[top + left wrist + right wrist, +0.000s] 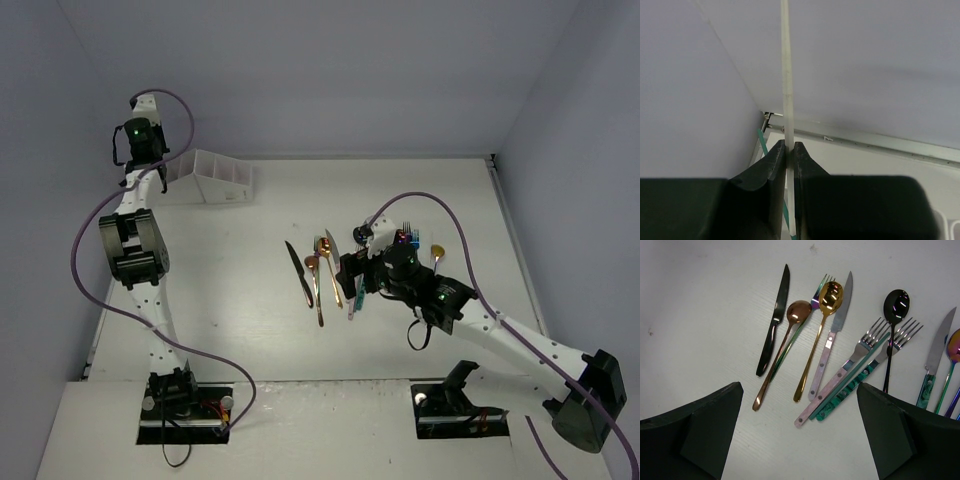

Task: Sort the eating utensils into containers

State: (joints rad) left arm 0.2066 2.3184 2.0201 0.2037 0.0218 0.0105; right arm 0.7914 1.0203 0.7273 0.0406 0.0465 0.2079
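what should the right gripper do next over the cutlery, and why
Probably lower the right gripper onto the gold spoon: its jaws stand open and empty above the pile, and that spoon's handle end lies about midway between them.

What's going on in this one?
The right gripper hangs open over the utensils, which lie spread on the table; it holds none. The left gripper, at the far left by the white rack, is shut on a thin white stick, seemingly a chopstick.
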